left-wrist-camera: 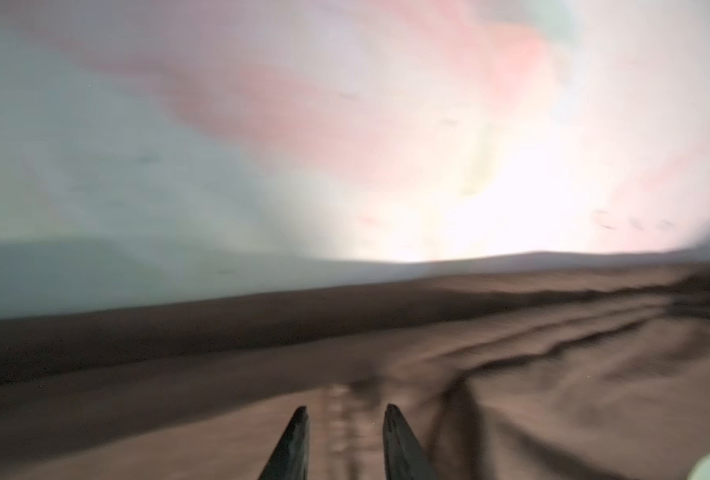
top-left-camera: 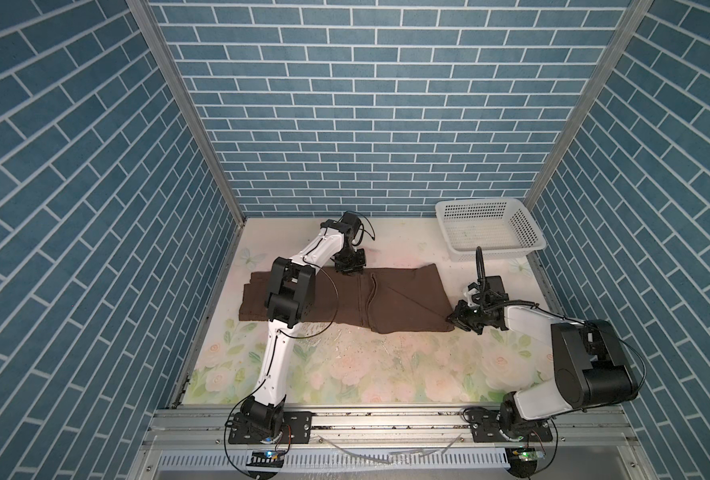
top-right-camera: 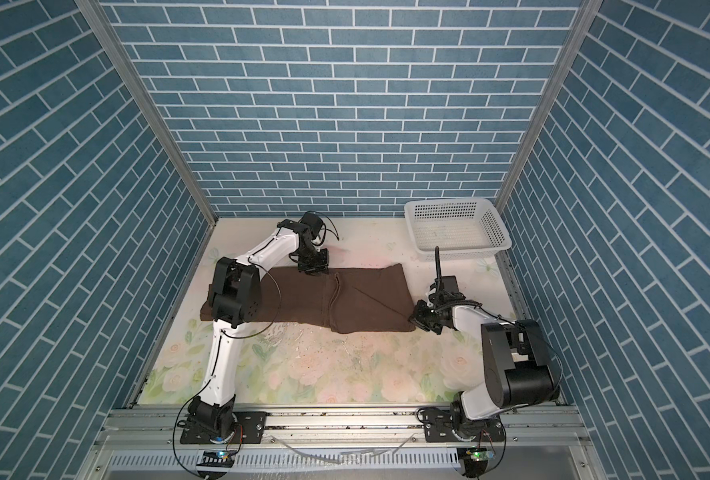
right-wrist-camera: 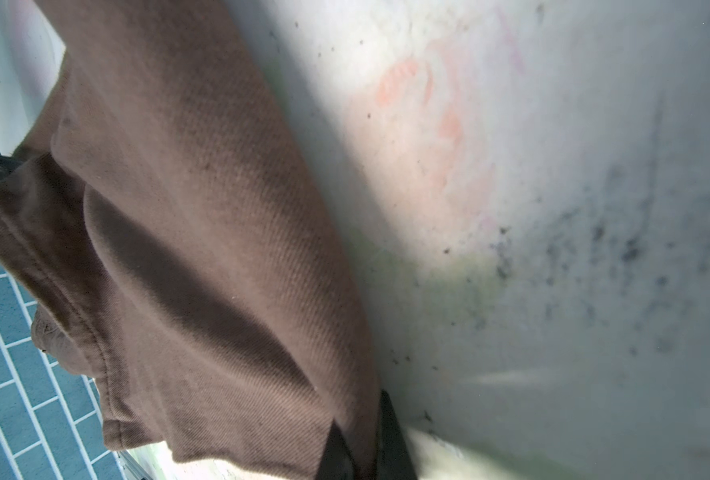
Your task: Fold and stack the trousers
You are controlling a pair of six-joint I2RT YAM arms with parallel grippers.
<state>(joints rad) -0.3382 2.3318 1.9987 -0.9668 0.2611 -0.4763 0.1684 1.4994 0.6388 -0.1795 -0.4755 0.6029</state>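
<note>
The dark brown trousers (top-left-camera: 407, 299) (top-right-camera: 370, 299) lie flat across the middle of the table, with folded layers and a seam showing near the centre. My left gripper (top-left-camera: 350, 272) (top-right-camera: 314, 271) points down at their far edge, near the middle. In the left wrist view, which is blurred, the left gripper (left-wrist-camera: 345, 409) has its fingers apart over the cloth (left-wrist-camera: 553, 395), with a seam showing between them. My right gripper (top-left-camera: 451, 319) (top-right-camera: 413, 319) is at the near right corner. In the right wrist view it (right-wrist-camera: 359, 409) is shut on a fold of the trousers (right-wrist-camera: 199, 249).
A white perforated basket (top-left-camera: 494, 251) (top-right-camera: 461, 251) stands at the back right corner, with nothing in it. The floral tabletop (top-left-camera: 366, 374) runs between the trousers and the front rail. Blue brick walls close in the left, right and back sides.
</note>
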